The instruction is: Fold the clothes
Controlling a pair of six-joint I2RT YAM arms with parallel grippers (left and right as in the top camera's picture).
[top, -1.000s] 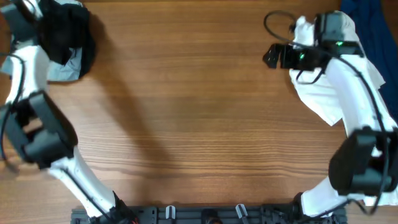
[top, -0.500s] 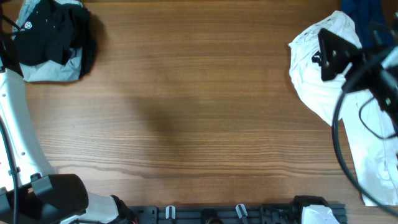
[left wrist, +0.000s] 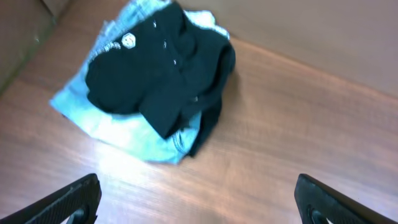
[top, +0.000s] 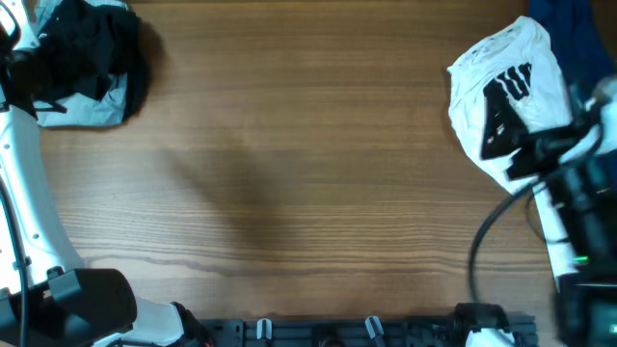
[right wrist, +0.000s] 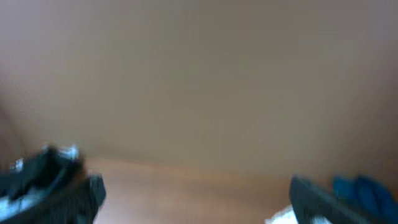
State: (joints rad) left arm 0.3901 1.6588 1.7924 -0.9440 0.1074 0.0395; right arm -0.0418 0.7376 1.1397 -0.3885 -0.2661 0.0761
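Black shirt (left wrist: 143, 81) atop jeans (left wrist: 124, 138); left hand (left wrist: 196, 190) and right hand (right wrist: 196, 186) agape, empty.

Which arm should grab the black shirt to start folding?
Left. The left gripper, open, hangs well above the black shirt on the jeans; the right gripper is across the table high above the white tee.

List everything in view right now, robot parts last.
black shirt: 1, black with small white logo, far left corner, lying on the jeans
light-blue jeans: 1, light blue, under the black shirt
white tee: 1, white with black print, far right
navy garment: 1, navy, far right corner, beside the white tee
table: 1, brown wood
left end effector: 1, black, open, well above the black shirt
right end effector: 1, black, open, view blurred
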